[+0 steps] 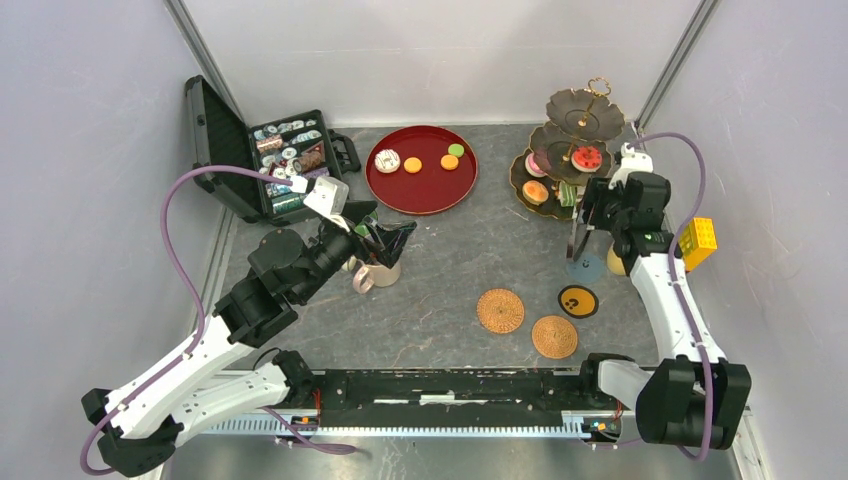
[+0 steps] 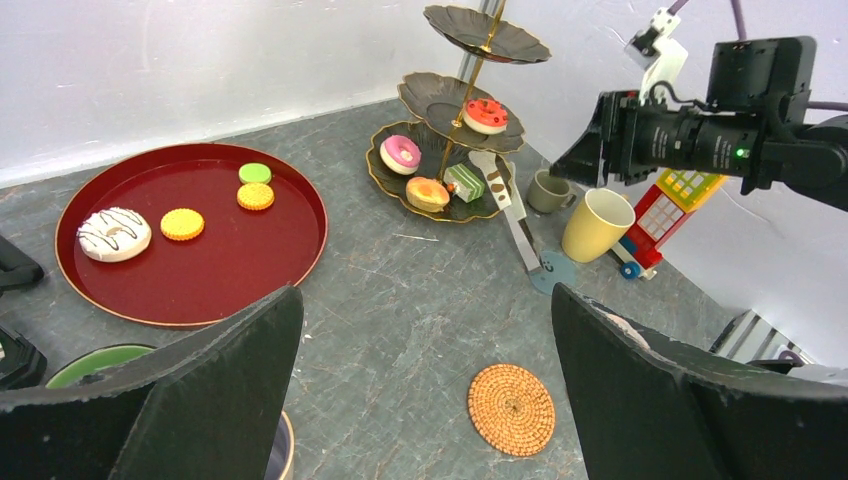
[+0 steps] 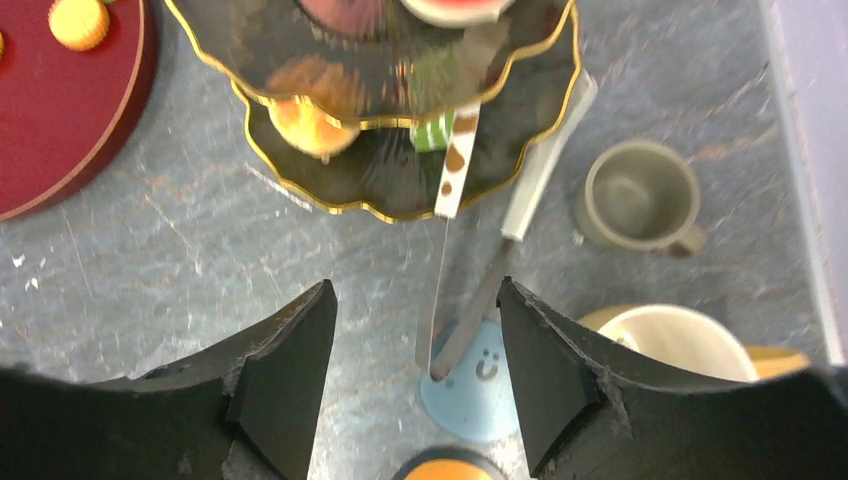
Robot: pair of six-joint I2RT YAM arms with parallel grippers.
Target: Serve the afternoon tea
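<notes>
Stand (image 2: 430,95): dark, gold-edged. Tray (image 2: 200,270): red. Desk (image 2: 400,300): grey, marbled. Coaster (image 2: 511,409): tan, woven. Large mug (image 2: 597,224): yellow. Small mug (image 2: 547,191): grey.

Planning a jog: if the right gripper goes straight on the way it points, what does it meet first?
Likely the tongs, lying between the right gripper and its open fingers, joined end on the blue coaster, tips leaning on the stand. Depth is unclear.

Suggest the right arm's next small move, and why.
Probably lower slightly and close the right gripper on the tongs: its jaws stand open either side of them, which lean unheld from the stand to the blue coaster, and four cakes wait on the red tray.
</notes>
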